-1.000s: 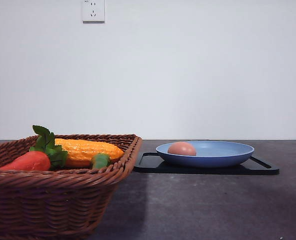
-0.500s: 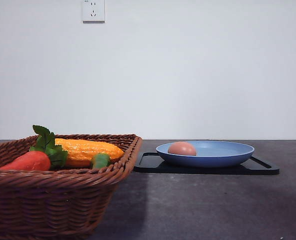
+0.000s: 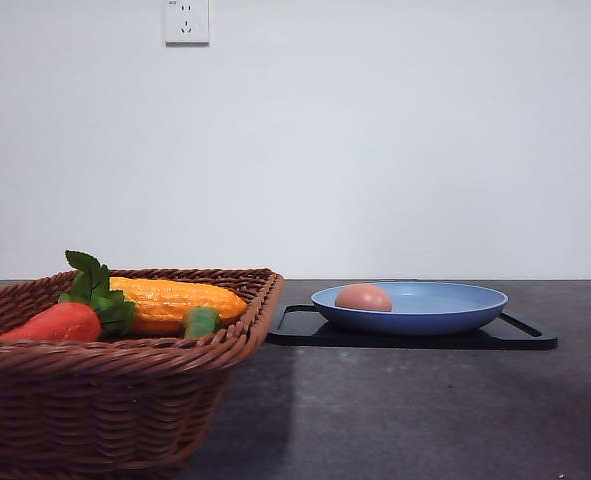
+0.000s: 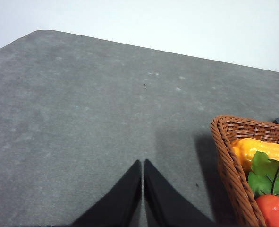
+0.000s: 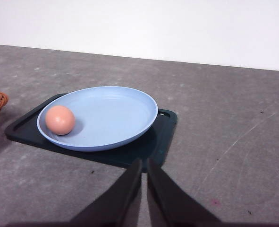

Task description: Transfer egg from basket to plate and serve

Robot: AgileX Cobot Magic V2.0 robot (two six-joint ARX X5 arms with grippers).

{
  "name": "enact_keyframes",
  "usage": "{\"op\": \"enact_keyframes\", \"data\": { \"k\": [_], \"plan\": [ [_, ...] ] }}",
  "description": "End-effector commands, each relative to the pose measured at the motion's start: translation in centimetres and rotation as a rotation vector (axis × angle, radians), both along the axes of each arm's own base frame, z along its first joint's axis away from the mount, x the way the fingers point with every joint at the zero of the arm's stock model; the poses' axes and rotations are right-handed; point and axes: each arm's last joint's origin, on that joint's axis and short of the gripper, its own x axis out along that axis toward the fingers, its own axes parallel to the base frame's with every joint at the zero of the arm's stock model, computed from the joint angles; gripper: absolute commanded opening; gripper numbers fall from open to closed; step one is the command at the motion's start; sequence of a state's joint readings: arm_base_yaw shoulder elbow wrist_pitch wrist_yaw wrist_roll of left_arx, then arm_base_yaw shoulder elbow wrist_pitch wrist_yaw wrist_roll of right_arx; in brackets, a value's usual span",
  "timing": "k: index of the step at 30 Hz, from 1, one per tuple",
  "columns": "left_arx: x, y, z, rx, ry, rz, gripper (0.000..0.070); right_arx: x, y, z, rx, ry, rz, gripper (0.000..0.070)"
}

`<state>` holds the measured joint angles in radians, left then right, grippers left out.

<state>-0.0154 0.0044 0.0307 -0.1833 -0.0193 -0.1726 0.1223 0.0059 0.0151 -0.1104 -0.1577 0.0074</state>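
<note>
Front view, nearest me: basket [image 3: 115, 400] at front left, wicker, holding an orange-red carrot-like vegetable [image 3: 57, 322] with green leaves [image 3: 95, 288] and a yellow corn cob [image 3: 175, 300] behind it; further back and right, black tray [image 3: 520, 338] on the grey table [image 3: 395, 420]; plate [image 3: 445, 305] sits on the tray; egg [image 3: 363, 297] lies in the plate, toward its left side, nearest the basket; white wall behind with a socket [image 3: 186, 20] up top.

My left gripper [image 4: 142, 163]: fingers pressed together, nothing between them, tips over bare table; basket corner just off to the side with corn and leaves visible inside.

My right gripper [image 5: 144, 161]: fingers likewise closed on nothing, tips near the tray's near edge, clear of the plate; egg rests against the plate's inner rim on the side closest to the basket, not touched by either gripper.
</note>
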Motion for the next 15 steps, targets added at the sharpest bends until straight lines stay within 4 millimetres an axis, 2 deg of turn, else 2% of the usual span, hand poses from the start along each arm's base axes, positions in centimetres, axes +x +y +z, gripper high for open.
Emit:
{"op": "enact_keyframes", "data": {
  "k": [1,15],
  "plan": [
    [0.11,0.0,-0.93,-0.003,0.029,-0.001,0.0,0.04,0.0,-0.09,0.011,-0.006,-0.003,0.0],
    [0.11,0.0,-0.93,-0.003,0.029,-0.001,0.0,0.04,0.0,-0.09,0.011,-0.005,-0.003,0.0]
  ]
}}
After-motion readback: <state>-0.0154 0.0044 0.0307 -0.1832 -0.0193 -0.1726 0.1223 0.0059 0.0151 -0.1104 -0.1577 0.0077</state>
